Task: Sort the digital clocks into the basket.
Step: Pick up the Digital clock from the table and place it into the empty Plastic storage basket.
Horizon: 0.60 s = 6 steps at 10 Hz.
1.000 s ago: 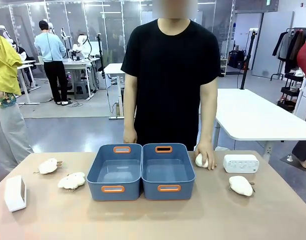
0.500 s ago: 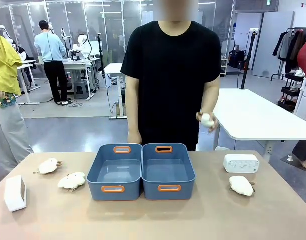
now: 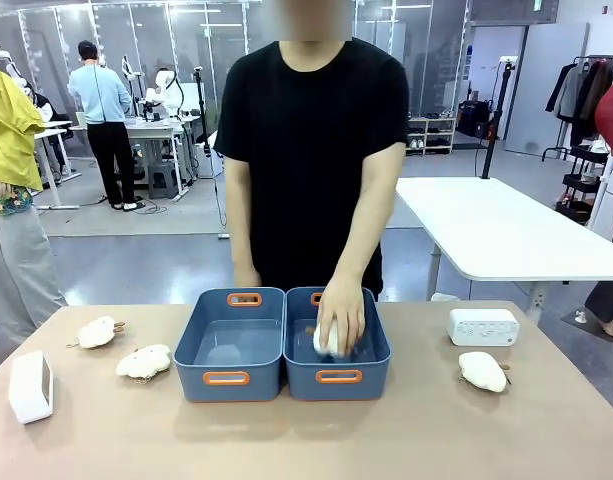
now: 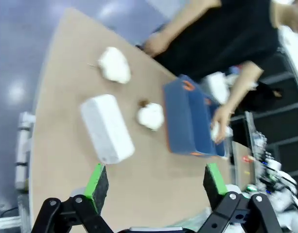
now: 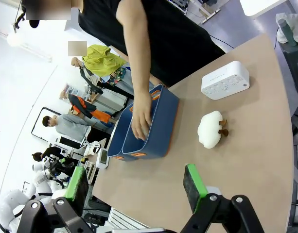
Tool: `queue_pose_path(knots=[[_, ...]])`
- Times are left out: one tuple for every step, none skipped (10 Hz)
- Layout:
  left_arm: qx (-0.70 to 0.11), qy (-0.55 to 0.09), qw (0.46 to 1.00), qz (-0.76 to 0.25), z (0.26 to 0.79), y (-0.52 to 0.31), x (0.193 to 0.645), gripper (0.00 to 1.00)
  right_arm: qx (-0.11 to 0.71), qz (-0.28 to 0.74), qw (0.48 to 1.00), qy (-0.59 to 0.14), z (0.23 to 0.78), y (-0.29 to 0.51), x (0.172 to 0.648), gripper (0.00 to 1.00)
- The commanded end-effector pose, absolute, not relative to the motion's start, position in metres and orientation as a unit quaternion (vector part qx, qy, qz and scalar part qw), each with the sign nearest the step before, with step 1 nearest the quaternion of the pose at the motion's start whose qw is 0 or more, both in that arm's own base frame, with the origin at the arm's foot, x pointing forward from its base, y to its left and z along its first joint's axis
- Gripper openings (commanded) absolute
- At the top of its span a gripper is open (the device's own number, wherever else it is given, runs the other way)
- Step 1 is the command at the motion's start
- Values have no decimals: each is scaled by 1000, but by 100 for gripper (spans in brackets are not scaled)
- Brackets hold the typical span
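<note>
— Grippers?
— Left gripper (image 4: 155, 179) and right gripper (image 5: 135, 182) both spread wide, holding nothing.
— Clocks?
— Left clock (image 3: 31, 386) at near left, right clock (image 3: 483, 327) right of the baskets (image 3: 256, 388); both outside them. Probably light, rigid, slick plastic: pinch across the narrow flat sides.

Left gripper (image 4: 156, 180), right gripper (image 5: 135, 182): jaws apart

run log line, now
person's hand: holds plush toy in right bin; left clock, right clock: on table; left gripper: open; right gripper: open
</note>
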<state>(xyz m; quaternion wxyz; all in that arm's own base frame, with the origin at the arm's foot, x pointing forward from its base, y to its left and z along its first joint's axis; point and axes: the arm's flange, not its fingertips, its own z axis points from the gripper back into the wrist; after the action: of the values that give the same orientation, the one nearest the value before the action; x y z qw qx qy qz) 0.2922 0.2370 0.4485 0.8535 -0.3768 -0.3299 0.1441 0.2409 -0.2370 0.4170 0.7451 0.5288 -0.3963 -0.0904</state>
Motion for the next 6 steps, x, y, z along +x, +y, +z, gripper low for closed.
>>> queue_pose_path(knots=[[-277, -236, 917, 167, 474, 194, 296, 100, 532, -92, 741, -400, 419, -238, 240, 100], [-243, -227, 927, 172, 484, 182, 310, 100, 532, -92, 741, -400, 419, -238, 240, 100], [-194, -204, 942, 183, 491, 162, 316, 100, 532, -92, 741, -400, 419, -238, 240, 100], [-155, -182, 953, 187, 491, 145, 329, 100, 532, -92, 741, -400, 419, -238, 240, 100], [-125, -153, 962, 186, 485, 129, 348, 100, 532, -92, 741, -400, 419, -238, 240, 100], [-96, -134, 968, 190, 473, 111, 366, 100, 532, -92, 741, -400, 419, -238, 240, 100]])
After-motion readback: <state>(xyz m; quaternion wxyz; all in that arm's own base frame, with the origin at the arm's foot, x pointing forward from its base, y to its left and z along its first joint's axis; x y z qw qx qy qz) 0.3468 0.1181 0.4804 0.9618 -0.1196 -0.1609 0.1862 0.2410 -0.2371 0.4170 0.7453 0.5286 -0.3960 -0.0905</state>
